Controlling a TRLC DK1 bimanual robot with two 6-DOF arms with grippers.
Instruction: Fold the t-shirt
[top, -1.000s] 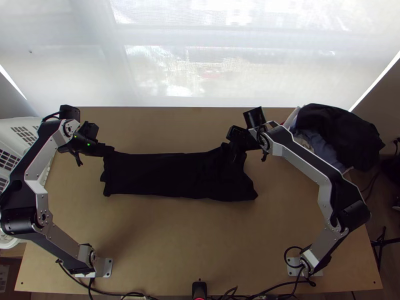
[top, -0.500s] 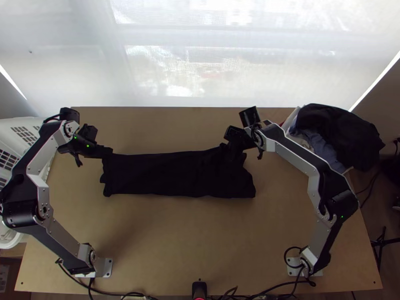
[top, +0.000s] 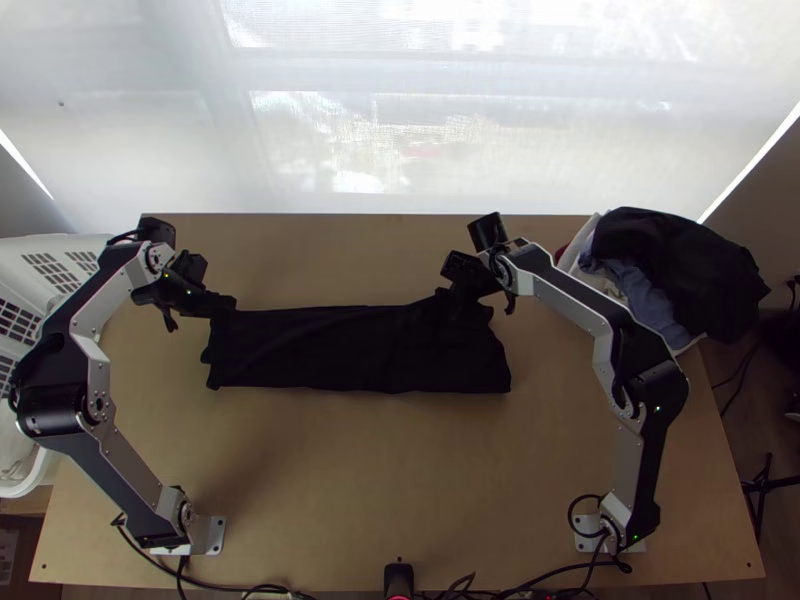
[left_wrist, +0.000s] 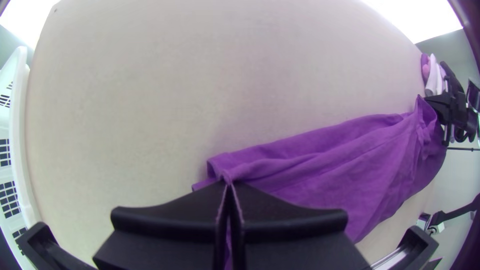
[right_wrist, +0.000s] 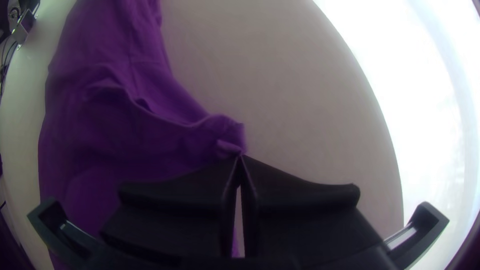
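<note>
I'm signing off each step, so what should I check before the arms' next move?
1. Left gripper's jaws shut on the t-shirt: ok.
2. Right gripper's jaws shut on the t-shirt: ok.
3. T-shirt smooth: not ok, creased near the right gripper.
4. Clothes pile apart from the t-shirt: ok.
5. Laundry basket apart from the t-shirt: ok.
6. All layers caught in each grip: cannot tell.

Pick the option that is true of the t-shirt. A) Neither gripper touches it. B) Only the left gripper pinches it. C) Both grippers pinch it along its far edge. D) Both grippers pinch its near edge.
C: the left gripper and right gripper are each shut on the far edge of the t-shirt, toward opposite ends.
</note>
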